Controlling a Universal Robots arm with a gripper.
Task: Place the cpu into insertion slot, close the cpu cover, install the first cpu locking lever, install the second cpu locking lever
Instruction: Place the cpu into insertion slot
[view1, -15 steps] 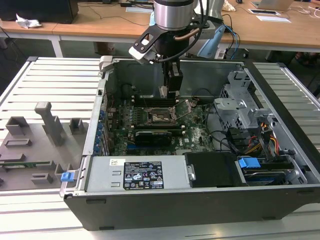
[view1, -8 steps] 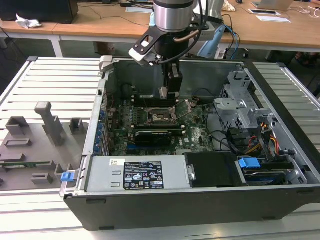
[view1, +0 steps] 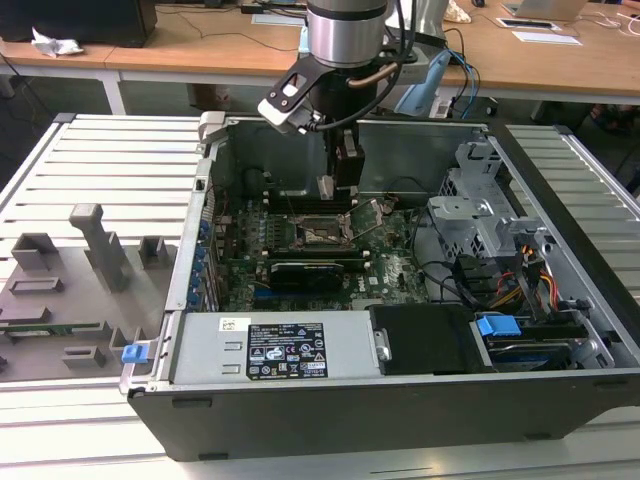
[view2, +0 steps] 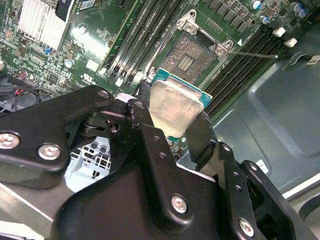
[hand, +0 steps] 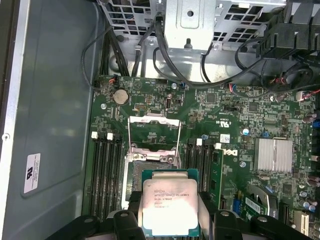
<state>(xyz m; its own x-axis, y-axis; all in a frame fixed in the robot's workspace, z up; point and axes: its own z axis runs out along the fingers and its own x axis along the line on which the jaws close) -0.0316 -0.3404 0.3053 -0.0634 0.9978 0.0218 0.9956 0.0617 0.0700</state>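
Silver-topped cpu (hand: 170, 206) clamped by two edges in the black hand (view2: 174, 116), poised above the open insertion slot (view2: 192, 57).

cpu (hand: 170, 206), silver top, flat, pinched in gripper (view2: 172, 116) above bare insertion slot (view2: 191, 59); cpu cover (hand: 154, 131) swung up.

arm (view1: 345, 30): upright, reaching straight down | jaws: clamped on two opposite edges of cpu (hand: 171, 207)

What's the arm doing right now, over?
End effector shut on the cpu. Cpu hovering over the insertion slot, not seated. Cpu cover open; way looks clear.
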